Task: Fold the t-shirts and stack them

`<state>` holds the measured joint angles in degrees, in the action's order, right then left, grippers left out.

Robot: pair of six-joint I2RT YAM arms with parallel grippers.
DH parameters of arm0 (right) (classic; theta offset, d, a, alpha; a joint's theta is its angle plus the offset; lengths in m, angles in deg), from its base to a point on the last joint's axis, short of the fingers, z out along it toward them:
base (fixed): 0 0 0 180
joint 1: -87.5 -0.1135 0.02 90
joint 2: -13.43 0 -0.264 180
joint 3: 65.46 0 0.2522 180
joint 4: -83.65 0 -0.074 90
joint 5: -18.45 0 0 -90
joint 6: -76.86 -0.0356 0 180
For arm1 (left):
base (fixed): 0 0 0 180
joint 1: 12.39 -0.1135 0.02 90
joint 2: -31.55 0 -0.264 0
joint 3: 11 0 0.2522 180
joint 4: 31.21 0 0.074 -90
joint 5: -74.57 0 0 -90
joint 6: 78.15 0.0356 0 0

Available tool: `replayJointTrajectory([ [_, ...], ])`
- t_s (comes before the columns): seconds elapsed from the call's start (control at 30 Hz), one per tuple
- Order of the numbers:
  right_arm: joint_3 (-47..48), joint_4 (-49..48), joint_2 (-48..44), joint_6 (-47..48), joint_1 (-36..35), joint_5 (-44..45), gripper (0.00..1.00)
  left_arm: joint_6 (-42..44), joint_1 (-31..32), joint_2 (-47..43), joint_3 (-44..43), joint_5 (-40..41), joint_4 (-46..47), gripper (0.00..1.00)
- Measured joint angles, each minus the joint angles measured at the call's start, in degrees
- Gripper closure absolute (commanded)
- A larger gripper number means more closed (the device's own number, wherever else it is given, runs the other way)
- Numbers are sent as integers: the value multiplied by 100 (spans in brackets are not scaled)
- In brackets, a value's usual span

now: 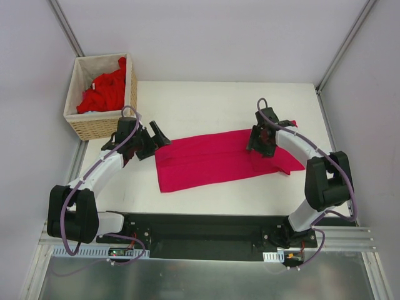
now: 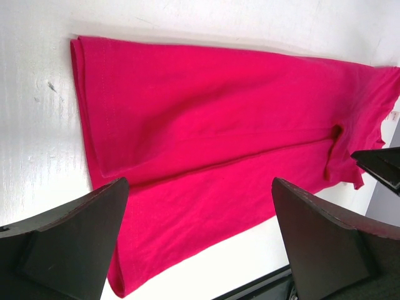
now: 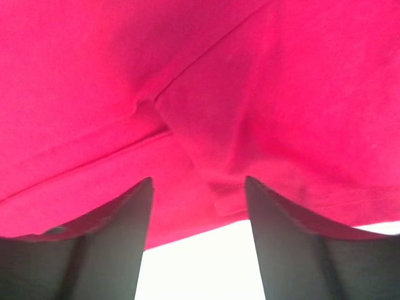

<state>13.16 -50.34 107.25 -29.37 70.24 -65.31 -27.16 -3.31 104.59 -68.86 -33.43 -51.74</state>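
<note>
A magenta-crimson t-shirt (image 1: 212, 159) lies flat on the white table as a long strip, folded lengthwise. My left gripper (image 1: 156, 140) hovers at its left end, open, with nothing between its fingers; in the left wrist view the t-shirt (image 2: 219, 125) spreads out beyond the left gripper (image 2: 200, 184). My right gripper (image 1: 259, 144) is just above the right end, near the sleeve. In the right wrist view the right gripper (image 3: 199, 181) stands open, both tips above the t-shirt (image 3: 250, 81), with a hemmed edge lying between them. Brighter red t-shirts (image 1: 106, 90) sit crumpled in the basket.
A wicker basket (image 1: 100, 128) with a white liner stands at the table's back left corner, just behind my left arm. Grey walls close in the table on three sides. A black rail (image 1: 206, 234) runs along the near edge.
</note>
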Motion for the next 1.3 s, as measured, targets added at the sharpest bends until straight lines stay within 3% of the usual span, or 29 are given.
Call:
replayJointTrajectory([
  [0.07, -33, 20, 0, -24, -125, 46, 55, 0, 0, -4, 0, 0, 0, 1],
  [0.17, -118, 24, 0, -74, -256, 76, 64, 0, 0, -35, 0, 0, 0, 1],
  [1.3, -575, 55, 0, -170, -535, 225, 71, 2, 0, -234, 0, 2, 0, 1],
])
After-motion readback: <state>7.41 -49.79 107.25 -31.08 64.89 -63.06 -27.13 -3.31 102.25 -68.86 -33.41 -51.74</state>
